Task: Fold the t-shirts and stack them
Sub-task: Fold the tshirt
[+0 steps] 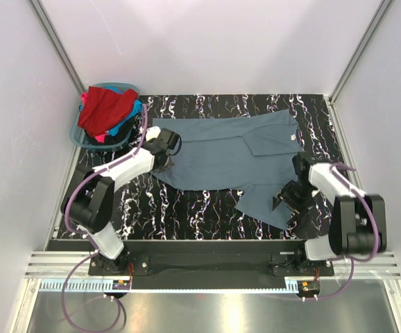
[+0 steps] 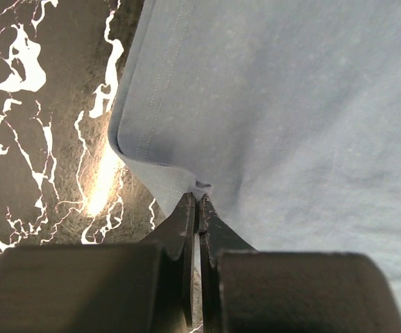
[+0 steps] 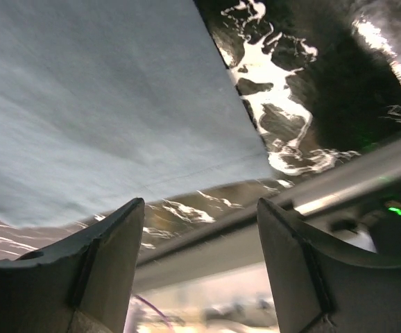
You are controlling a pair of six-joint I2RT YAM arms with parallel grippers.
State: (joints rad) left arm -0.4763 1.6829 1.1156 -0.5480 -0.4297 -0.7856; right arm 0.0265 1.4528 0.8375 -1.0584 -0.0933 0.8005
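Now: slate grey-blue t-shirt [image 1: 228,149] lies spread across the marbled bench [image 1: 180,208]. Left tool [image 2: 199,198] clenched on its doubled hem edge. Right tool [image 3: 200,208] released, jaws apart at the shirt's near right corner. Other tees [image 1: 107,111] heaped in 1 teal basket [image 1: 79,139], far left.

A slate grey-blue t-shirt [image 1: 221,156] lies spread across the black marbled bench [image 1: 186,208]. The left gripper [image 1: 166,161] meets its left edge, and the right gripper [image 1: 282,201] is at its near right corner. In the far left corner, a teal basket [image 1: 76,133] holds a heap of t-shirts [image 1: 107,114], red on top.
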